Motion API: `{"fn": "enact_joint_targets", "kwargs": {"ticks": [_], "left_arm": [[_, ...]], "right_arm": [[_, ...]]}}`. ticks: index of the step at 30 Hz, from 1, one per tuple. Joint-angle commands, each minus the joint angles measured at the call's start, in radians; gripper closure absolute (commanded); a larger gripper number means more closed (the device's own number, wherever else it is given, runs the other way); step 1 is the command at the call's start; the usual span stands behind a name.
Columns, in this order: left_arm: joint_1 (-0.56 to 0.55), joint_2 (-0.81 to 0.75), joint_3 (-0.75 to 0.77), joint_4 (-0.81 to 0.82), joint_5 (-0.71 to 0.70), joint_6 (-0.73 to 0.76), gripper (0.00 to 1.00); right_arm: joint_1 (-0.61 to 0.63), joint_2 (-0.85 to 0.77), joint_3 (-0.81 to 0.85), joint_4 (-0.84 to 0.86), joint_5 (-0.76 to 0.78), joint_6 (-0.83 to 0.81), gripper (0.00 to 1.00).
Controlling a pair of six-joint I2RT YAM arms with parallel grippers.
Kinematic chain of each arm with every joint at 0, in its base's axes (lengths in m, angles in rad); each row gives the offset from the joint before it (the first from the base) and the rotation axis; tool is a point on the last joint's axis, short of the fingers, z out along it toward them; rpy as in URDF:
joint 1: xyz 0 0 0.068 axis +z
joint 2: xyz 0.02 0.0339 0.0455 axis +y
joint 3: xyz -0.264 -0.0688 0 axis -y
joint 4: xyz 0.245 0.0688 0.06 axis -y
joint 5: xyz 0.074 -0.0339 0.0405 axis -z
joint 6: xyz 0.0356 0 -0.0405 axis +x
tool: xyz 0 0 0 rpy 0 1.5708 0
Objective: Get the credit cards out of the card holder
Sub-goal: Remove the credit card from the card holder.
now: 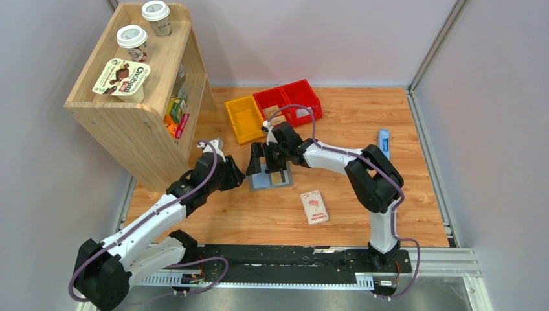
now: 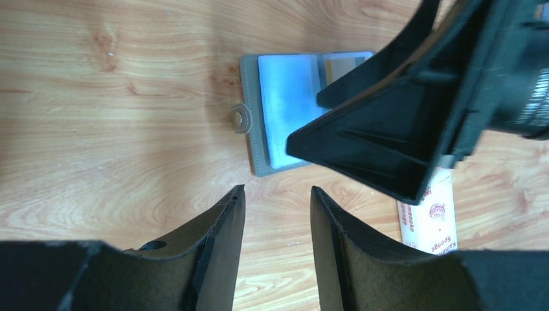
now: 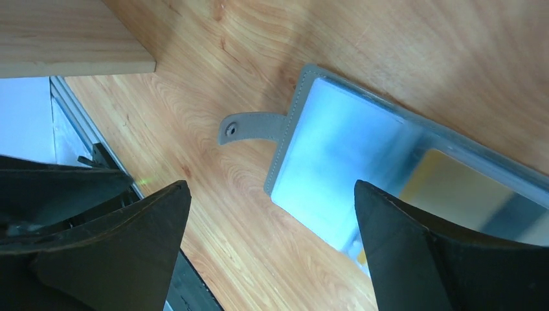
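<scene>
dark fingers (image 2: 210,253) of the left arm (image 1: 149,220) fill the bottom of the left wrist view. the left jaws are parted by a narrow gap, with only bare desk (image 2: 97,129) between them. just past their tips lies the card holder (image 2: 285,110), opened flat on the wood with its pale blue pockets facing up inside a grey border. its snap tab (image 2: 242,119) lies flat on the desk, sticking out from one short edge.

the right arm (image 1: 362,172) reaches in over the holder. the right jaws are spread wide and pinch nothing. one finger (image 3: 123,253) hangs over bare wood on the tab side and the other (image 3: 447,259) over the pockets. whether either tip touches the holder cannot be told.

of the credit cards (image 3: 453,188), only one tan face shows. it is tucked in a pocket on the half away from the tab, partly hidden by the right finger.

a white-and-pink packet (image 1: 314,207) lies near the holder, on the side toward the arm bases. behind the holder sit a yellow bin (image 1: 244,118) and red bins (image 1: 288,100). a small blue object (image 1: 384,141) lies well apart near the right edge. at the left stands a wooden shelf (image 1: 139,110) with two lidded cups (image 1: 133,42) and a chocolate pack (image 1: 122,76) on top.
</scene>
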Motion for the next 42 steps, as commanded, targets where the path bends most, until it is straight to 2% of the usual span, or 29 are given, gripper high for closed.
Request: {"fn": "enact_joint_targets", "kwargs": {"ticks": [1,6,13,24,33,42], "left_arm": [[0.003,0.053,0.04,0.076,0.062,-0.026,0.5],[0.003,0.154,0.088,0.184,0.137,-0.041,0.5],[0.003,0.364,0.174,0.275,0.238,-0.049,0.51],[0.056,0.62,0.18,0.448,0.375,-0.11,0.55],[0.062,0.66,0.178,0.471,0.379,-0.121,0.56],[0.063,0.687,0.188,0.455,0.388,-0.122,0.57]], "right_arm": [[-0.04,-0.176,0.011,-0.066,0.138,-0.071,0.0],[-0.112,-0.263,-0.107,-0.068,0.239,-0.088,0.0],[-0.156,-0.283,-0.216,0.02,0.141,-0.066,0.0],[-0.167,-0.195,-0.226,0.151,-0.034,-0.014,0.04],[-0.181,-0.125,-0.223,0.202,-0.1,0.032,0.1],[-0.191,-0.164,-0.293,0.227,-0.072,0.049,0.12]]}}
